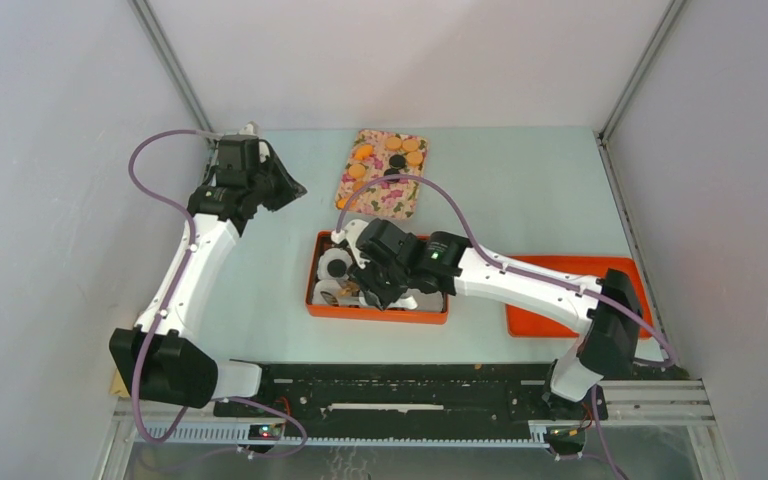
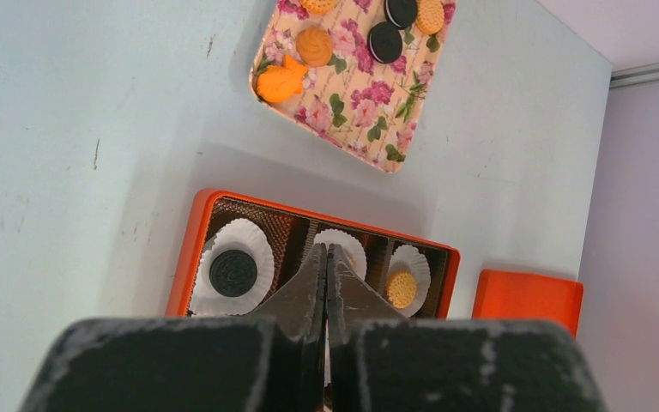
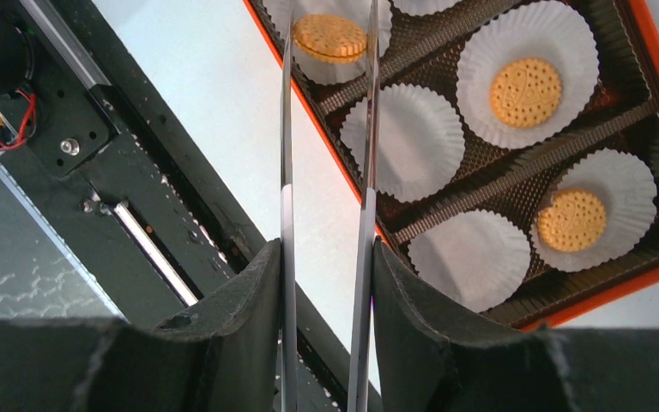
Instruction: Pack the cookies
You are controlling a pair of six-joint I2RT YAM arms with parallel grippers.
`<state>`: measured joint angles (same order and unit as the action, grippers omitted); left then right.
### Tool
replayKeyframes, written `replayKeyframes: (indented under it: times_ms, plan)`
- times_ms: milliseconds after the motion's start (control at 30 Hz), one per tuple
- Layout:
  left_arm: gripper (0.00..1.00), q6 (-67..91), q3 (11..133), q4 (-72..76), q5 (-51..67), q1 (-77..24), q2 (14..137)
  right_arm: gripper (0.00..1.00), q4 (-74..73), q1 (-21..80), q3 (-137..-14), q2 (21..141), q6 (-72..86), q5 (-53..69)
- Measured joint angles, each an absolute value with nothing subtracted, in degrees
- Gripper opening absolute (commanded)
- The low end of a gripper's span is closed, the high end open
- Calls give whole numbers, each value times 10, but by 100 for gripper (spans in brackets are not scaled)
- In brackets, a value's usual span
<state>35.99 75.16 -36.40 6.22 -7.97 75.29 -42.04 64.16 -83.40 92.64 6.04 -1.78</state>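
The cookies are small round tan and black discs. Several lie on a floral tray (image 1: 400, 200), which also shows in the left wrist view (image 2: 352, 94). An orange box (image 1: 377, 314) holds white paper cups. One cup holds a black cookie (image 2: 232, 273). Others hold tan cookies (image 3: 525, 92) (image 3: 571, 220). My right gripper (image 3: 326, 249) is shut on metal tongs (image 3: 285, 172) over the box. The tong tips straddle a tan cookie (image 3: 330, 39) lying in a cup. My left gripper (image 2: 326, 249) is shut and empty, raised at the back left (image 1: 290, 185).
Two paper cups (image 3: 403, 142) (image 3: 472, 260) hold nothing. An orange lid (image 1: 530, 318) lies on the table to the right of the box. A fish-shaped orange cookie (image 2: 281, 81) sits on the floral tray. The black rail (image 1: 410, 385) runs along the near edge.
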Motion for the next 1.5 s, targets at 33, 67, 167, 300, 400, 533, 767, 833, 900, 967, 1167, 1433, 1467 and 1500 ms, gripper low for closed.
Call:
replayKeyframes:
  times_ms: [33,67,167,300,400,533,767,833,900,967,1167,1433,1467,1500]
  plan:
    - [0,360,752,-364,62,-80,753,18,-420,642,-839,932,60,-16]
    - [0,360,752,-364,62,-80,753,18,-418,642,-842,937,60,-15]
    - [0,360,752,-366,62,-80,753,18,-412,643,-844,945,60,-15]
    - [0,360,752,-366,62,-80,753,18,-408,644,-846,946,60,-17]
    - [0,359,752,-366,62,-80,753,18,-408,644,-853,947,59,-22]
    - [0,359,752,-366,62,-80,753,18,-401,645,-860,948,58,-27]
    - [0,357,752,-366,62,-80,753,41,-384,646,-860,967,55,-38]
    - [0,355,752,-366,62,-80,753,49,-383,646,-860,978,55,-43]
    - [0,355,752,-366,62,-80,753,56,-383,647,-860,984,55,-46]
    - [0,355,752,-366,62,-80,753,58,-383,647,-860,985,54,-50]
    - [1,354,752,-366,64,-80,753,59,-379,647,-860,985,54,-57]
    - [1,349,752,-366,66,-80,753,56,-384,649,-872,982,51,-74]
    - [1,349,752,-366,67,-80,753,55,-387,649,-879,980,49,-81]
    - [1,349,752,-366,68,-80,753,55,-390,649,-885,978,46,-89]
